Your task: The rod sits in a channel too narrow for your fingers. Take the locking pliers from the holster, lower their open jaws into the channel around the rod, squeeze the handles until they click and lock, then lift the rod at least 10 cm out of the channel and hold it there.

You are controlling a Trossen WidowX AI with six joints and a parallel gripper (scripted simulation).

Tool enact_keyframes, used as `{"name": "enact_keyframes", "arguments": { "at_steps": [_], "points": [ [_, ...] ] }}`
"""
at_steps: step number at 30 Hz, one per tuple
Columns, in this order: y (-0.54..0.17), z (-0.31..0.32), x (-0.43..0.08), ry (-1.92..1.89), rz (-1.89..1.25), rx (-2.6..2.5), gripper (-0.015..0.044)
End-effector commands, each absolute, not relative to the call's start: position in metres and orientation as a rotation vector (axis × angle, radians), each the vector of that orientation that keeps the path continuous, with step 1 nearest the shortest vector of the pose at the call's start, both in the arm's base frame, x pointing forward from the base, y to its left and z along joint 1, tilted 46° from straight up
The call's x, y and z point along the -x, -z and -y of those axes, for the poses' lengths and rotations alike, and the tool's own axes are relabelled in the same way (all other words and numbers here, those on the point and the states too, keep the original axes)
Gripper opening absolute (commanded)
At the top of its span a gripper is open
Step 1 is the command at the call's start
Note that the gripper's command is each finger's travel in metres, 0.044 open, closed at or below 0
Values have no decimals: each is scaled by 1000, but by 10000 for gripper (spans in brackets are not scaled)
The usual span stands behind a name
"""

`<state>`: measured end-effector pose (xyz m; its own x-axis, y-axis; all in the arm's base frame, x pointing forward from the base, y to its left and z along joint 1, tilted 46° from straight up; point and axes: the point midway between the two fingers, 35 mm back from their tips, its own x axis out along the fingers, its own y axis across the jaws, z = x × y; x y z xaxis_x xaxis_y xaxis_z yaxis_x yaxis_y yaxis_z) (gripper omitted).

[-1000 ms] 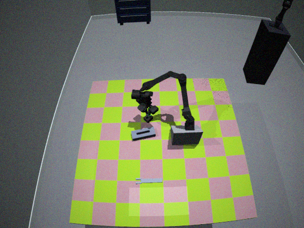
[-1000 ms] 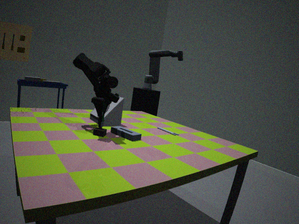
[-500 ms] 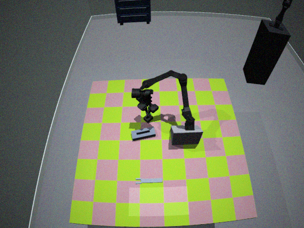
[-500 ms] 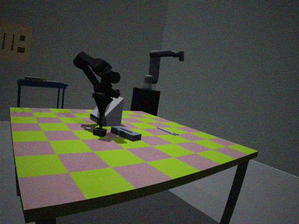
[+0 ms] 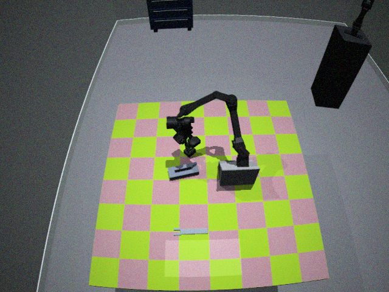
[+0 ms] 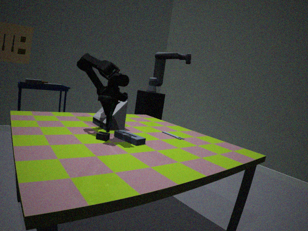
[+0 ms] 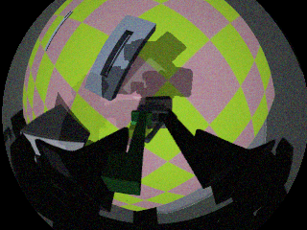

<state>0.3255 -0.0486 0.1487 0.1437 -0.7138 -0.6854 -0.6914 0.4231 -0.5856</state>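
Observation:
My gripper [image 5: 187, 140] [image 6: 109, 109] [image 7: 163, 133] points down, its fingers fairly wide apart on the spread handles of the locking pliers [image 6: 109, 124] [image 7: 127, 168]. One handle looks dark green; the rest is dark. The pliers hang nose down, their lower end close above the small dark holster [image 5: 189, 152] [image 6: 102, 136] [image 7: 156, 103]. The jaws are too dark to make out clearly. The blue-grey channel block [image 5: 172, 174] [image 6: 139, 141] [image 7: 136, 26] stands beside the holster, clear of the pliers. The rod in its narrow slot is hard to make out.
A pale forked flat tool [image 5: 194, 231] [image 6: 171, 134] [image 7: 58, 32] lies on the checkered table beyond the channel block from the holster. The grey wedge-shaped arm base [image 5: 237, 176] [image 6: 120, 116] stands near the channel block.

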Motion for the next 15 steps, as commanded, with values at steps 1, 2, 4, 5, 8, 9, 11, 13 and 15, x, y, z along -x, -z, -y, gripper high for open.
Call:
{"name": "enact_keyframes", "arguments": {
  "at_steps": [1,2,4,5,8,9,11,13,15],
  "points": [
    [-146,42,-329,36,-1549,1267,316],
    [-145,41,-329,40,-1548,1262,316],
    [-143,39,-330,48,-1546,1253,316],
    [-142,38,-330,52,-1545,1248,316],
    [-139,35,-331,64,-1542,1234,316],
    [-138,33,-332,69,-1541,1230,316],
    [-136,31,-332,77,-1538,1221,316],
    [-134,29,-333,85,-1536,1212,316],
    [-132,27,-334,93,-1534,1202,316]
  ]
}}
